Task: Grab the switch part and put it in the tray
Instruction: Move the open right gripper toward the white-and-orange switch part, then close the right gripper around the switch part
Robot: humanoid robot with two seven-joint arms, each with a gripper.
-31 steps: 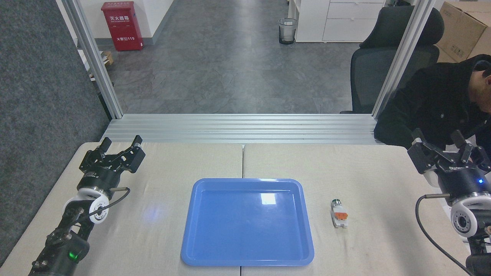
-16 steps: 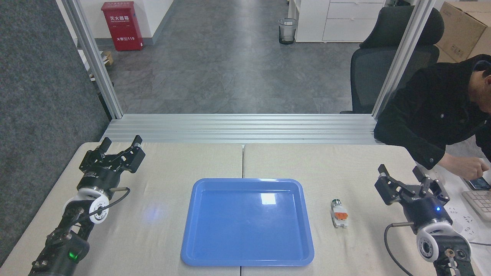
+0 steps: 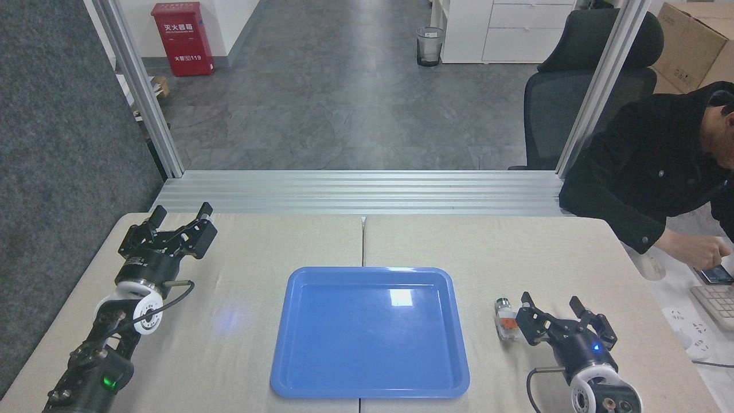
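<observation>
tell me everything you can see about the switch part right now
The switch part is a small block of white plastic with an orange piece in the middle and a dark green and silver round cap at its far end. It lies flat on the beige table, lengthwise away from the robot, just right of the blue tray and outside it. The right gripper, open, sits right beside it; its left finger partly overlaps the part's right side, so contact is unclear.
</observation>
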